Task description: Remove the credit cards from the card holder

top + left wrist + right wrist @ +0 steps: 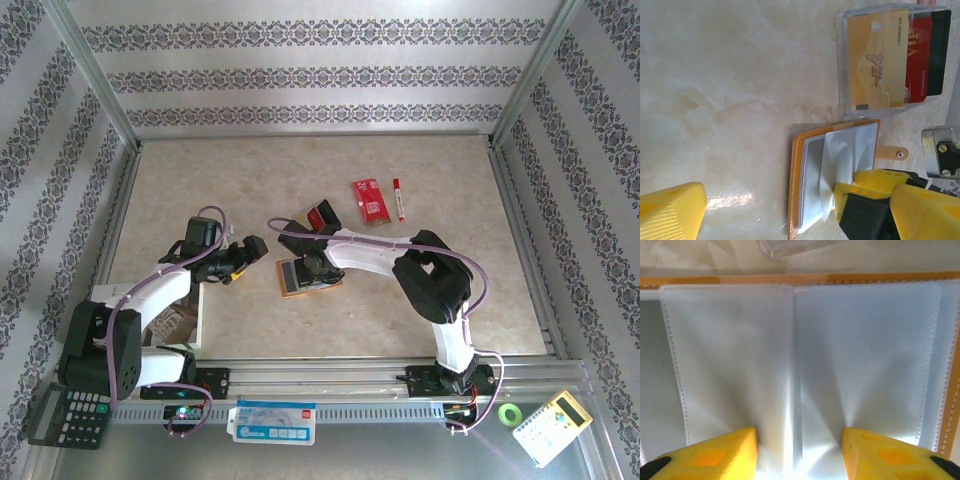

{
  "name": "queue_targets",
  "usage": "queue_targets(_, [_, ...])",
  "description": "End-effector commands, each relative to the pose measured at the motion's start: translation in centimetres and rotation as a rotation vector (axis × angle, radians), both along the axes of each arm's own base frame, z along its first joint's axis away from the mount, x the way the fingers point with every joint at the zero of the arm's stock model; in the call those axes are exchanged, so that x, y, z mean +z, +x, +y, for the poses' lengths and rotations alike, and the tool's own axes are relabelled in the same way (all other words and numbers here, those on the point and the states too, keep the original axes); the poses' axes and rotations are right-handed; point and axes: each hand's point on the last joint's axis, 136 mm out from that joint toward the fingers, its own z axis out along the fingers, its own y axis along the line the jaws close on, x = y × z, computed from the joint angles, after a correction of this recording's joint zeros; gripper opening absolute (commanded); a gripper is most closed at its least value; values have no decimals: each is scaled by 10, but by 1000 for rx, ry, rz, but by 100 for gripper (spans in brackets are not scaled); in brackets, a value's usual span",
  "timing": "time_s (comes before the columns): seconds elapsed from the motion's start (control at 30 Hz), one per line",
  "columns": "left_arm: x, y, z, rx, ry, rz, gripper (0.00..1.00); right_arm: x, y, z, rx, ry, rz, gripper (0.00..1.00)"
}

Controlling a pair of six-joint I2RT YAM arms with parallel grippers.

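Observation:
The orange card holder (297, 285) lies open on the table, its grey-blue clear pockets (840, 160) facing up and its tab (892, 152) pointing right. My right gripper (308, 262) is down on it. Its yellow fingers (860, 192) press into a pocket leaf. The right gripper (805, 460) has its jaws apart, with a raised fold of the clear pocket (795, 365) between them. The left gripper (243, 258) hovers wide open just left of the holder (796, 165). The credit cards, a tan one (877, 60), a red one (917, 55) and a black one (940, 50), lie in a clear box (318, 217) beyond the holder.
A red packet with white print (368, 200) and a red-capped marker (399, 198) lie at the back right. A white box (203, 312) sits by the left arm. Along the front rail are a calculator (68, 415), a tape roll (511, 413) and a small device (552, 428).

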Motion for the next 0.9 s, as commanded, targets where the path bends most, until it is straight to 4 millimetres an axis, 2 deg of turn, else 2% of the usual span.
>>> queue_targets(0.0, [12,7,-9,-23,-70,-26,91,-26,-18,-10,-23,-5,106,42])
queue_targets(0.13, [15,10,-27,-79,-115,-32,83,-18,-20,8,-31,97,135,34])
queue_targets(0.3, [9,11,-46,-120,-143,-9,67,-14,-20,18,-45,149,147,31])
queue_targets(0.43, [7,11,-59,-146,-167,-3,55,-17,-20,16,-62,147,148,29])
queue_targets(0.57, [-2,8,-70,-170,-169,25,47,-19,-20,11,-79,134,142,26])
queue_targets(0.67, [-8,7,-77,-184,-170,44,43,-18,-18,7,-88,129,135,25])
queue_targets(0.87, [-23,1,-84,-226,-154,88,42,-15,-14,2,-103,126,112,24])
